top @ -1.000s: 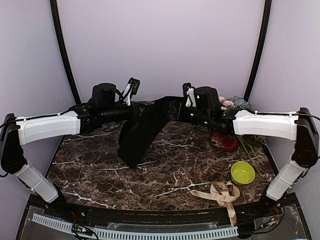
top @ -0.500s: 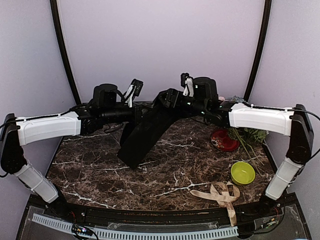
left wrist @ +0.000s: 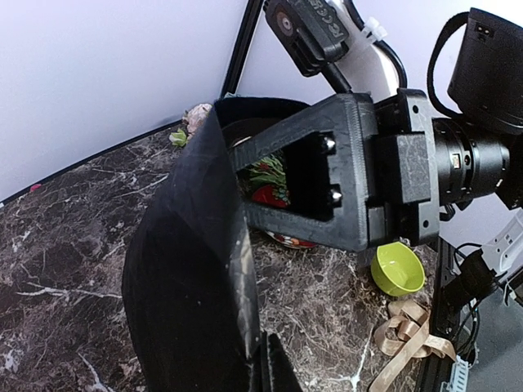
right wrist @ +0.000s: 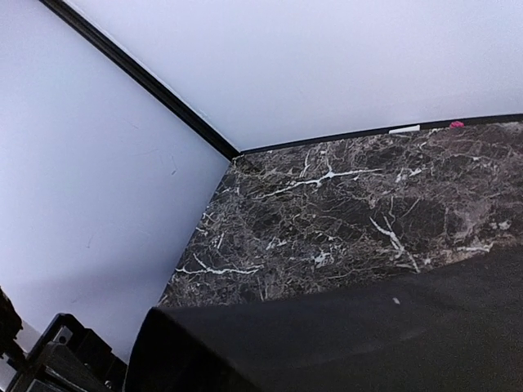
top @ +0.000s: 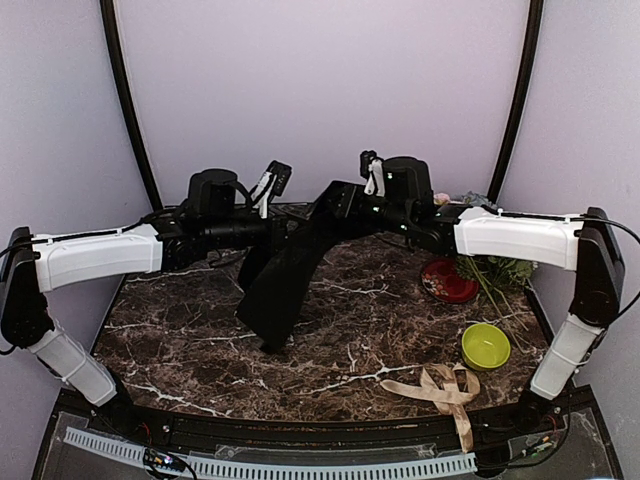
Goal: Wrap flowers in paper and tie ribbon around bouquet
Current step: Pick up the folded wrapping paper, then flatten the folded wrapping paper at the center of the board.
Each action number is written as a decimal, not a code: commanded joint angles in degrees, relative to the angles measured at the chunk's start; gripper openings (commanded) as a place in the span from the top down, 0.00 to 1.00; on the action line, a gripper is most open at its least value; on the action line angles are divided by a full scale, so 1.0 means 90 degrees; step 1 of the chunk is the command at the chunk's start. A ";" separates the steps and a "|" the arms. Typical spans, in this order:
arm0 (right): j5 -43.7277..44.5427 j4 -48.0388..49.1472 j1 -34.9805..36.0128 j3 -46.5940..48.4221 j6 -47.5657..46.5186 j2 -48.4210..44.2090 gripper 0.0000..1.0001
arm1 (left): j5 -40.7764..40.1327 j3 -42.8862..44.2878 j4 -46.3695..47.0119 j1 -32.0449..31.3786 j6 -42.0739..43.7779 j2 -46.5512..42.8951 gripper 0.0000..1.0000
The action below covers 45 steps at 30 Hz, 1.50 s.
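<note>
Marbled tabletop (top: 350, 330): dark with white veining; its far middle is screened by the raised sheet and both forearms. The paper (top: 290, 270): matte black, held up off the table between the two arms at the far centre, hanging in a loose folded drape whose lowest corner dips toward the marble; whether it touches cannot be told. Its full outline is unreadable, since the folds merge with the black wrists, and it fills the lower half of the right wrist view, hiding that arm's own fingers. Arms: both stretched inward from the table's sides, forearms roughly level, wrists meeting over the sheet's top. Left gripper (left wrist: 265, 367): closed tight, the sheet's edge pinched at its tips, which are cut off by the picture's bottom edge. Right gripper (left wrist: 245, 181): fingers taper toward the sheet's upper edge with a gap between them; the tips are lost behind the fold, so a grip cannot be confirmed. The flowers (top: 490, 270): far right, lying behind the right forearm, mostly hidden; green leaves and a pink bloom show. The ribbon (top: 440, 388): beige, lying loosely tangled at the near right edge. Green bowl (top: 486, 346) and red dish (top: 448, 282): on the right side, between ribbon and flowers.
</note>
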 commanded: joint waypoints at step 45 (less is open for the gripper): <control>-0.1428 -0.0885 -0.0172 0.0604 -0.1477 0.0265 1.00 | -0.1663 0.1322 -0.1839 0.0001 0.1054 0.0562 0.88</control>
